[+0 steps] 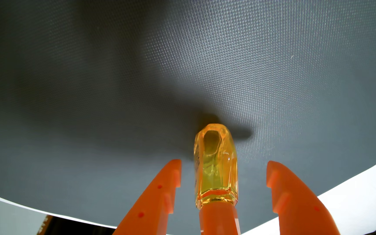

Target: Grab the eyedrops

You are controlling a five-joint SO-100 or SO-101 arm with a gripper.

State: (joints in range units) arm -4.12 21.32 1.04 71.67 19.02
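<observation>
A dark grey mat (137,79) with a fine, regular dotted texture covers most of the wrist view. Its surface is brighter towards the upper right and deeply shadowed on the left and at the centre, where a dark blotch of shadow (207,122) lies on it. The mat's edge curves across the bottom of the view. Beyond that edge, a white worktop (361,194) shows at the lower right and a pale strip at the lower left. A small dark brown patch (47,226), too blurred to identify, sits at the bottom left.
</observation>
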